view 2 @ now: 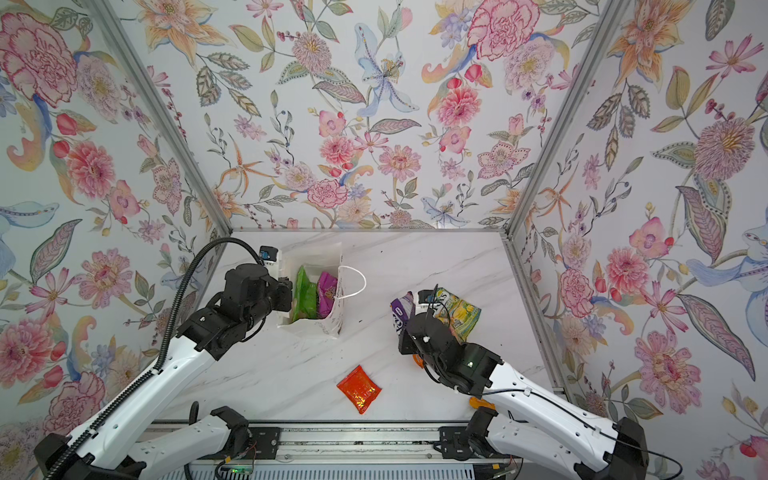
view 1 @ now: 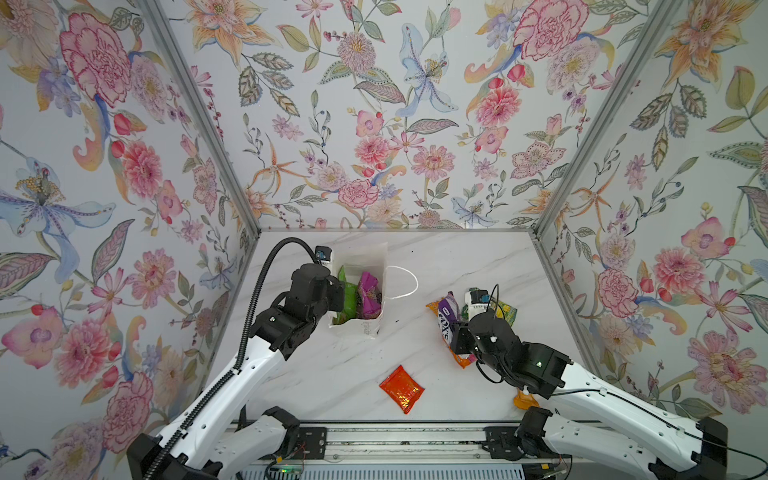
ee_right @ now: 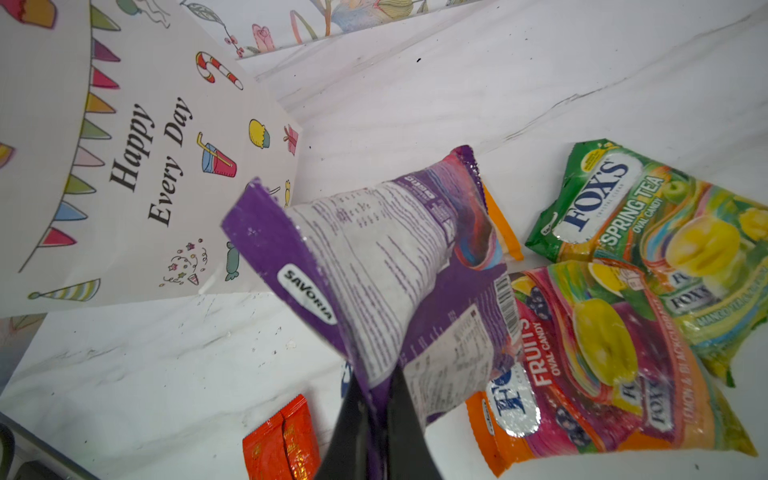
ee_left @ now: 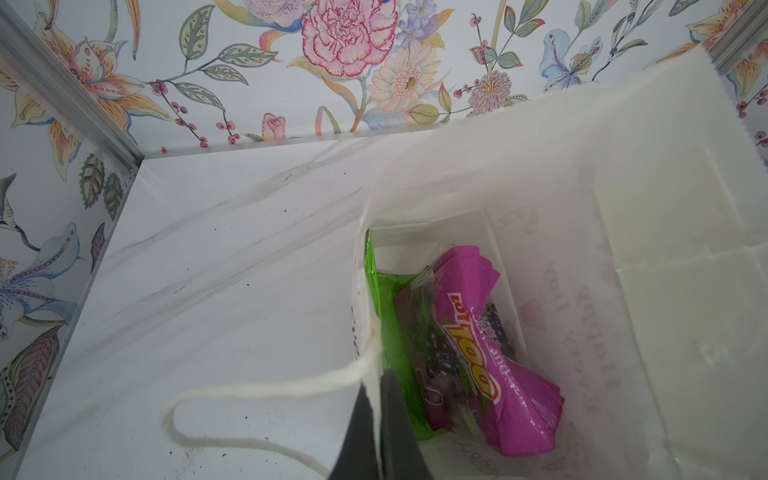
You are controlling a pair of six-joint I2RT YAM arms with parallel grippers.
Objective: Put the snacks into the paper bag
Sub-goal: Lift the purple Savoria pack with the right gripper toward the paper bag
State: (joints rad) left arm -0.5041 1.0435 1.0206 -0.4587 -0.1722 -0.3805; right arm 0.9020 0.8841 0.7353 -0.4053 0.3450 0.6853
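Purple packet (ee_right: 374, 270), clamped in right end effector (ee_right: 376, 388)

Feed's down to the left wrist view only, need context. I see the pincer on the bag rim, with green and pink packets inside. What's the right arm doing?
Observer: The right pincer is shut on a corner of a purple packet, apparently holding it off the table.
Operator: Other snacks outside the bag?
Observer: A green FOX'S bag and an orange FOX'S bag lie overlapping on the table beside that arm.
Operator: Anything nearer the front?
Observer: A red-orange foil pack lies alone, closer to the arm bases.
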